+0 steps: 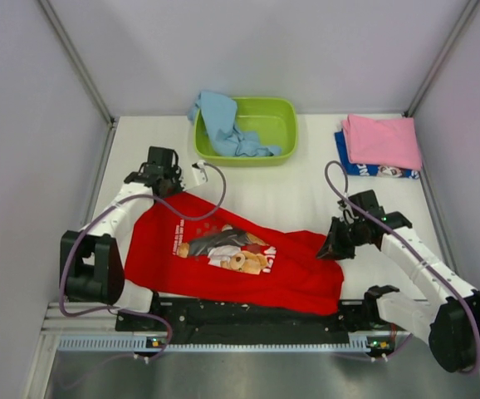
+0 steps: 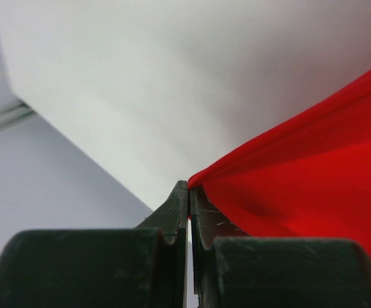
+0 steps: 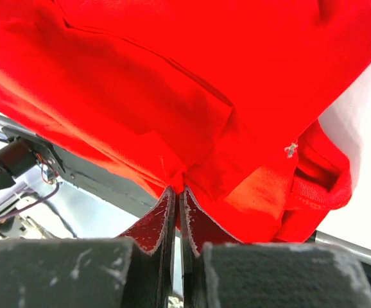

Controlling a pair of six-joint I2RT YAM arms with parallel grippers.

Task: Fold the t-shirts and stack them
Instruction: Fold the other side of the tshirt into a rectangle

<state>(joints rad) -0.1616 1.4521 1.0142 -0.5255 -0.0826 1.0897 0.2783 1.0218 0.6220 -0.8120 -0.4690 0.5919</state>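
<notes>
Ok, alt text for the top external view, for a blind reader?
A red teddy-bear t-shirt is held over a white table, left fingers and right fingers shut on opposite ends. Behind: a green basin with a light blue tee, and a pink tee folded on a dark blue tee.

The left arm (image 1: 128,199) stretches forward along the left side, and the left fingers (image 2: 176,208) are pinched tight on the red t-shirt (image 1: 294,274). The right arm (image 1: 418,258) angles inward, and the right fingers (image 3: 162,221) clamp the same shirt's opposite end.
</notes>
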